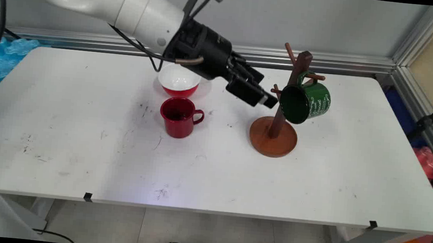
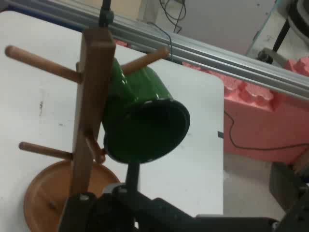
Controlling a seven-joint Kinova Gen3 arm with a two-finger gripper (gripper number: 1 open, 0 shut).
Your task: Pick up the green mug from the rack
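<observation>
Beside jaws [image 1: 267, 101]: green mug [image 1: 305, 102] on rack [image 1: 279, 115].

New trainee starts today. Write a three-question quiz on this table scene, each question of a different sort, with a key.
1. True or false: the green mug stands upright on the table.
2. Multiple choice: which thing is the gripper nearest to? A) the red mug B) the wooden mug tree C) the red bowl
3. Fill in: the red bowl is ____ on the inside.

Key
1. False: it hangs tilted by its handle on a peg of the mug tree.
2. B: the gripper sits just left of the tree's post in the main view.
3. White.
</observation>
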